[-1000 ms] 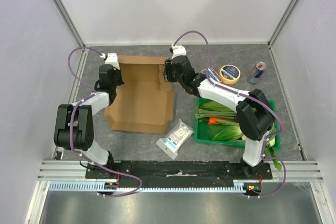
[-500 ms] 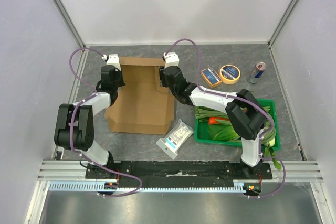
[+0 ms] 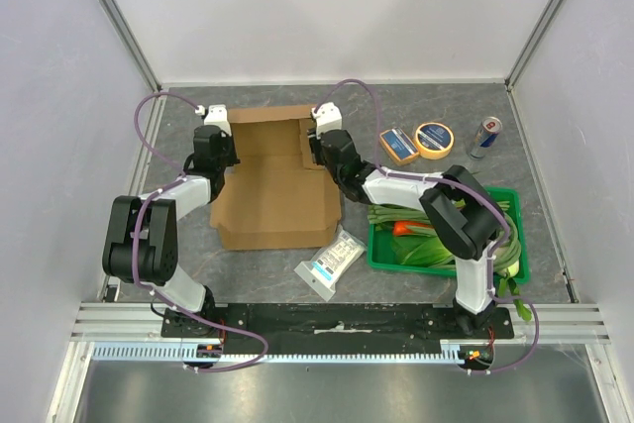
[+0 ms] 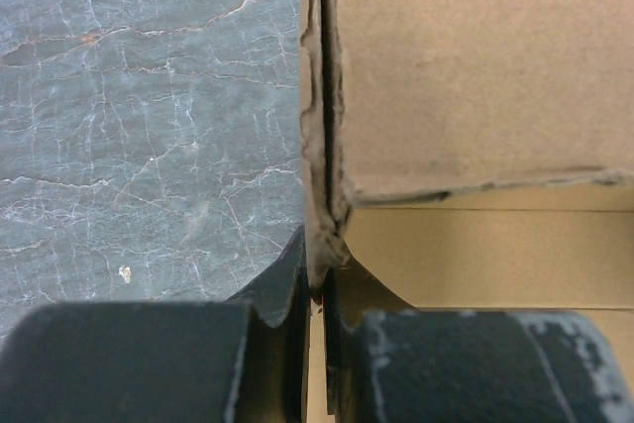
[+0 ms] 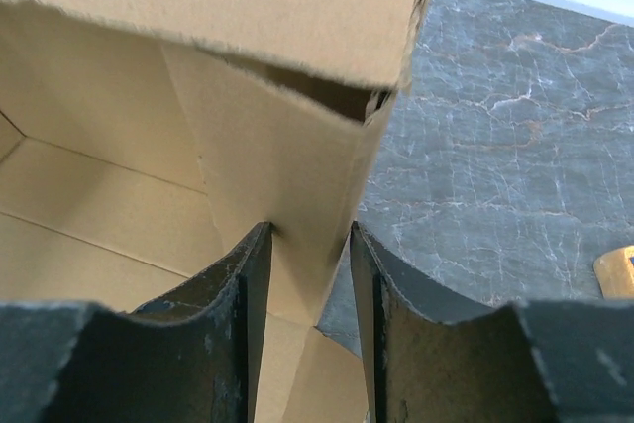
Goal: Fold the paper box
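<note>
Walls of the paper box [image 3: 277, 195] stand inside both jaws: left gripper [image 4: 317, 282] clamps one, right gripper [image 5: 309, 250] straddles the other, grip unclear.

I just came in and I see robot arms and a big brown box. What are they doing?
Two robot arms are folding the paper box. The left gripper is pinched shut on the box's left wall. The right gripper has a finger on each side of the right wall, but it is hard to tell if it is squeezing. The box is only half made, with its top open.
</note>
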You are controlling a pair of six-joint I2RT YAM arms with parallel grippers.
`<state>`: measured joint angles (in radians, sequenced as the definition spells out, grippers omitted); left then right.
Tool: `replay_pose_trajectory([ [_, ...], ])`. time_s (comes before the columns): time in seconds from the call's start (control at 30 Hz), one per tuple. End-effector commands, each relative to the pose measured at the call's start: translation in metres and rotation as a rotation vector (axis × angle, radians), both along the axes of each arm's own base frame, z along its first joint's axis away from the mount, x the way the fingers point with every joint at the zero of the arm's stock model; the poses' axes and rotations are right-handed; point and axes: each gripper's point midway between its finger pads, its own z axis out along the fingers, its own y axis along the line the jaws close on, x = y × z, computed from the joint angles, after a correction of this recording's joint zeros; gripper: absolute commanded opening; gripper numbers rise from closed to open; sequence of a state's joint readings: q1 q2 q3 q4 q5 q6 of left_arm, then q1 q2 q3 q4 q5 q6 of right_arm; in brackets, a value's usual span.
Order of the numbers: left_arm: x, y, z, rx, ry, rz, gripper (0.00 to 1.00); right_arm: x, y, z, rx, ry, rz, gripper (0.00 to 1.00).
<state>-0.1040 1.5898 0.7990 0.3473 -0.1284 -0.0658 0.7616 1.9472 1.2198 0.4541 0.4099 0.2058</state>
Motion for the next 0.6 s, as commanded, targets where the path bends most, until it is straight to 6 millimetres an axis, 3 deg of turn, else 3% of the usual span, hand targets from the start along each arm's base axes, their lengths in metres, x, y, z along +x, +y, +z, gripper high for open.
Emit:
replay_pose_trajectory([
  [0.0, 0.006, -0.009, 0.027, -0.044, -0.090, -0.011, 0.02, 0.012, -0.005, -0.004, -0.041, -0.037, -0.049, 0.47],
  [0.23, 0.006, -0.009, 0.026, -0.046, -0.088, -0.014, 0.02, 0.022, -0.003, -0.021, -0.074, -0.035, -0.009, 0.55],
  [0.43, 0.003, -0.012, 0.024, -0.058, -0.088, -0.015, 0.02, 0.038, 0.007, -0.024, -0.040, -0.069, 0.009, 0.45],
  [0.53, 0.002, -0.011, 0.023, -0.056, -0.087, -0.013, 0.02, 0.046, 0.003, -0.022, -0.012, -0.090, -0.054, 0.20],
  [0.57, 0.002, -0.011, 0.023, -0.054, -0.087, -0.012, 0.02, 0.048, 0.002, -0.022, -0.006, -0.090, -0.075, 0.03],
])
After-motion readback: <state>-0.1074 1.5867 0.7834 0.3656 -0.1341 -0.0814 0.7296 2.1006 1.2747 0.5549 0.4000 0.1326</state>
